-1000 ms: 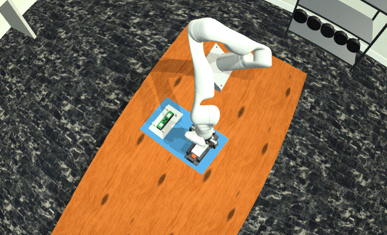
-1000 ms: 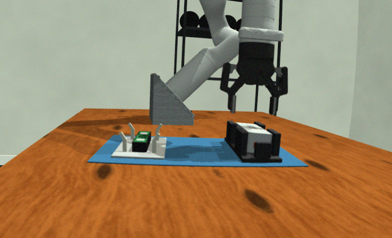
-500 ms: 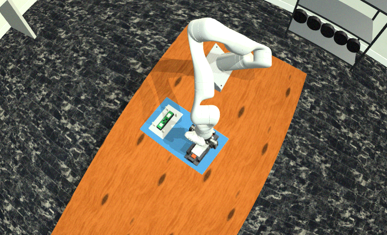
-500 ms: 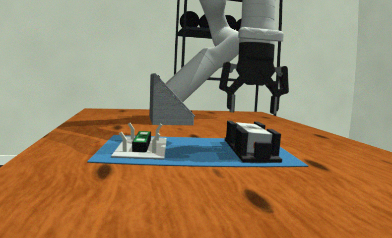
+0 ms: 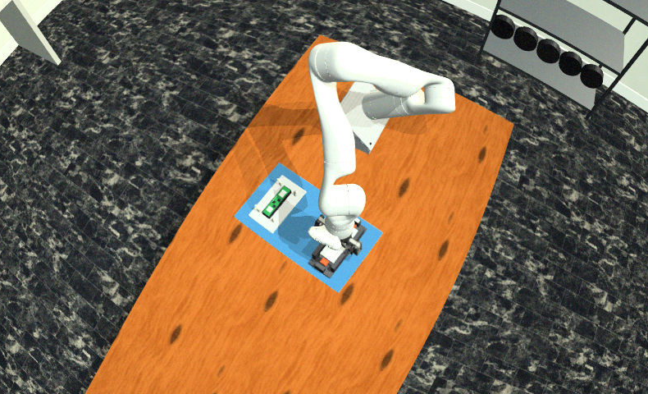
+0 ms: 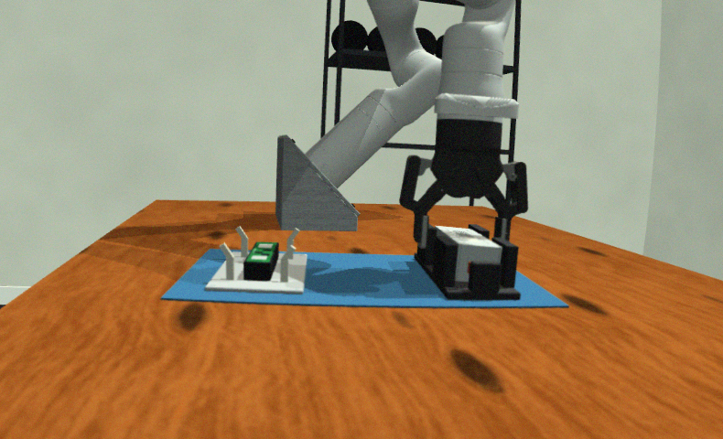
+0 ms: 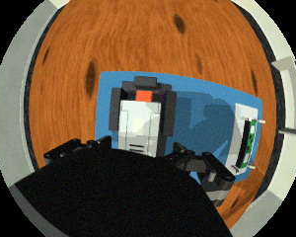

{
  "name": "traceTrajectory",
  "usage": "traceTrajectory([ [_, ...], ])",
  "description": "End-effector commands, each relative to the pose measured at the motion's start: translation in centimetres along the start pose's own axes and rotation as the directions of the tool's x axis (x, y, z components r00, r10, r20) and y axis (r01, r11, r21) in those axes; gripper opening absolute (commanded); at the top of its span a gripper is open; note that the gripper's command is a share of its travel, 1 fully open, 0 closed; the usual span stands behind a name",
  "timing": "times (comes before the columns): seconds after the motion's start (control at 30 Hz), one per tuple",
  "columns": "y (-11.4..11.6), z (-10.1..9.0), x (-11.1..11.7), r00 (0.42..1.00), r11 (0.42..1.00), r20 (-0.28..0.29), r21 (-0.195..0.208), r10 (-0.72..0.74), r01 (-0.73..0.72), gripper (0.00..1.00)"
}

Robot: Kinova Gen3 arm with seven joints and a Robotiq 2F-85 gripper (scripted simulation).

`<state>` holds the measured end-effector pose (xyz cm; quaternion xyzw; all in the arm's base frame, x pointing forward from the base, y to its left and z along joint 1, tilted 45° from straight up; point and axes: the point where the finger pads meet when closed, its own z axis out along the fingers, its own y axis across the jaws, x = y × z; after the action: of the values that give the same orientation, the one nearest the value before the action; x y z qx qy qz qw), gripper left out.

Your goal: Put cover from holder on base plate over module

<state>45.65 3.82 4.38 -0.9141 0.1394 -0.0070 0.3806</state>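
Note:
The light grey cover [image 6: 468, 251] sits in its black holder [image 6: 471, 266] at the right end of the blue mat [image 6: 354, 280]. It also shows in the wrist view [image 7: 138, 125] and partly under the arm in the top view [image 5: 331, 254]. My gripper [image 6: 463, 228] is wide open and stands low over the cover's far end, one finger on each side, apart from the walls. The green module [image 6: 261, 260] sits on the white base plate [image 6: 257, 277] between upright guide posts at the mat's left end [image 5: 275, 201].
The arm's grey mounting wedge [image 6: 307, 190] stands behind the mat. A black shelf rack [image 6: 387, 59] with dark round objects stands behind the table. An orange tab [image 7: 143, 95] marks the holder's front end.

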Motion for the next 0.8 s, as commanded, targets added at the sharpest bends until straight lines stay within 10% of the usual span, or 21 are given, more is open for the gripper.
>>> traceTrajectory([
  [0.0,-0.23,0.26,-0.09,1.000,1.000,0.005,0.002,-0.004,0.004,1.00],
  [0.77,-0.24,0.94,-0.06,1.000,1.000,0.004,0.002,-0.004,0.004,1.00],
])
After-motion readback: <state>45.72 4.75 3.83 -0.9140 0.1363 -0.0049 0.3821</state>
